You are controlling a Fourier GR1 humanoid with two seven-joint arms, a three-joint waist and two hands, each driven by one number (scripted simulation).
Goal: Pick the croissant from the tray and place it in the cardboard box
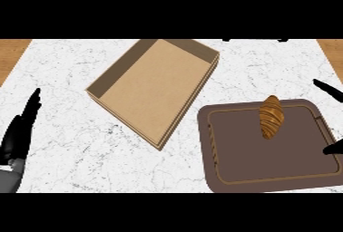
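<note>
— Croissant [271,116]: where was it when you looked?

— It lay on the tray [268,167], in the top part, a bit right of the middle. It pointed up and down, and no hand touched it.

— And where did you see the tray?

— You saw it low on the right of the counter [67,90]. It was dark brown with a raised rim.

— Was the box [157,86] near it?

— Yes. The box sat to the left of the tray and higher up, turned at a slant. Its near corner came some way left of the tray's left edge, about level with its middle. You could see only its bare floor inside.

— What did your left hand [20,131] do?

— It rested at the left edge of the counter, fingers straight and pointing up. It held nothing.

— And your right hand [328,90]?

— You saw only two dark tips at the right edge, one above the tray and one by its right rim. They were spread well apart, so it looked open and held nothing.
</note>
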